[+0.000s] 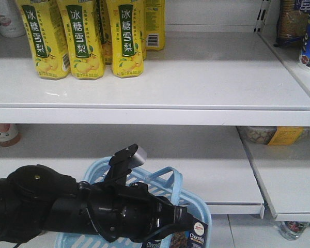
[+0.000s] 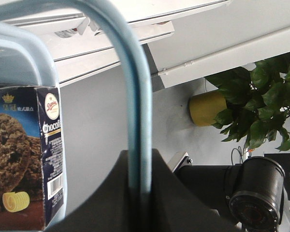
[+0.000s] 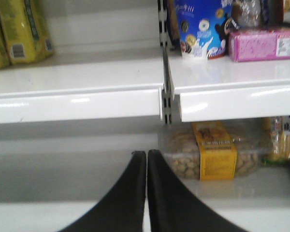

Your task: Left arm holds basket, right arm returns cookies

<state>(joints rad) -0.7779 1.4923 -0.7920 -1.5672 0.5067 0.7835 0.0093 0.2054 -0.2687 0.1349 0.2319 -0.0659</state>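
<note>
1. Standing upright in the basket (image 1: pixel 95 168), at the bottom of the front view just right of centre, is the cookies (image 1: pixel 198 235) box. In the left wrist view it fills the left edge of the frame, close against the pale blue plastic.
2. The left gripper (image 2: pixel 139 153) is clamped round one loop handle (image 2: pixel 135 96), so the left arm (image 1: pixel 41 206) carries the basket in front of the lower shelf.
3. The right gripper (image 3: pixel 146 154) has its fingers pressed together with nothing between them. It points at the white shelves (image 3: pixel 77 101) and would have to spread before any grab.
4. Handling, as I judge it:
   - The cardboard box is light and stiff along its edges, but its broad faces dent easily.
   - Its print looks glossy and may slip a little.
   - The biscuits inside crumble, so a hard squeeze seems unwise.
5. Where to hold it:
   - The top end looks best, with the jaws across the narrow sides.
   - The lower part is walled in by the basket.
   - The arching handles sit near the box and could get in the way.
6. Count:
   - One cookie box is in view.
   - There is one basket with two loop handles.
   - Three yellow drink bottles (image 1: pixel 85 39) stand in the front row at the upper left of the front view, with more behind that I cannot count.
</note>
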